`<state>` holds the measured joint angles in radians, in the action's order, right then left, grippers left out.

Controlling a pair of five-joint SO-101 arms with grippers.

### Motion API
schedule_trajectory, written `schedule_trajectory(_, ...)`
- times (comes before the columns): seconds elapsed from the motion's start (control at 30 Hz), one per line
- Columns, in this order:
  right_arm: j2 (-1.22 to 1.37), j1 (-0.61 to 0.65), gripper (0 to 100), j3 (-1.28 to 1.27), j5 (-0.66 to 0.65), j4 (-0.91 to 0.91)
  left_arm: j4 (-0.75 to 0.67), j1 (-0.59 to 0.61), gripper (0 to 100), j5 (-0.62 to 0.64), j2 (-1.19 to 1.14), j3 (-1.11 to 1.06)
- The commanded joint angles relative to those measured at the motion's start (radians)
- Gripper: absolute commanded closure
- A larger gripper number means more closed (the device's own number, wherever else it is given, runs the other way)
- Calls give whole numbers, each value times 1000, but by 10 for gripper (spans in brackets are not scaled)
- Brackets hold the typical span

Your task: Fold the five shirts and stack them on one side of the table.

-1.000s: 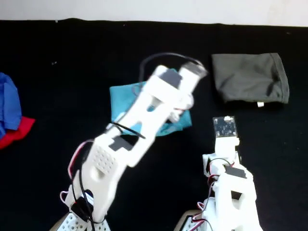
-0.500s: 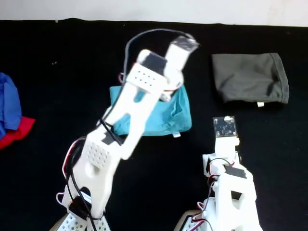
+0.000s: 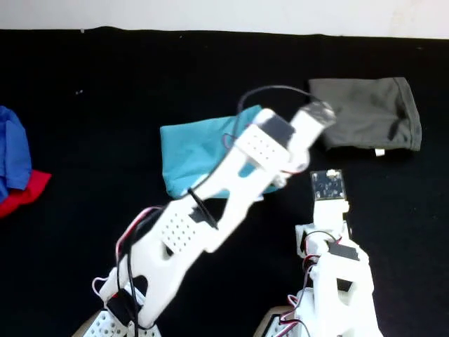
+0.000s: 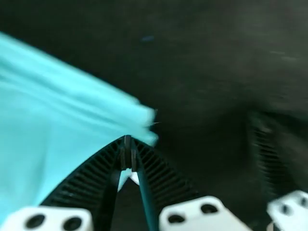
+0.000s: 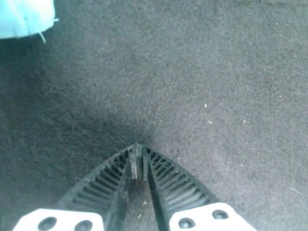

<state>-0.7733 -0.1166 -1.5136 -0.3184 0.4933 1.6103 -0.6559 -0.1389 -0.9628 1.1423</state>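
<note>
Teal shirt [image 4: 53,120], lying loose under closed left tool [image 4: 127,154] per its wrist view; right tool [image 5: 137,163] closed.

Your left arm [image 3: 224,203] stretches diagonally out over the table, and your left gripper [image 4: 127,156] is closed tip to tip. Your right arm [image 3: 337,267] sits tucked near its base, with your right gripper [image 5: 138,161] also closed and angled downward.

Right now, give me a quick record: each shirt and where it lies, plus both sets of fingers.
Teal shirt: mid-table, partly behind the left arm
Grey shirt: far right, a neat rectangle
Blue shirt: left edge, overlapping the red shirt
Left fingers: shut, tips at the teal shirt's edge; not gripping it
Right fingers: shut, over bare table
</note>
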Motion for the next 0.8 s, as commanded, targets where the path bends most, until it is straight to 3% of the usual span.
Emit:
schedule_trajectory(0.0,-4,-10,989,-5,8,-22,77,16,991,11,13,148)
schedule_trajectory(0.23,-4,-10,989,-5,8,-22,144,269,991,11,8,364)
schedule_trajectory(0.47,-4,-10,989,-5,8,-22,143,533,991,9,-81,294)
schedule_trajectory(0.77,-4,-10,989,-5,8,-22,74,662,991,9,-355,415)
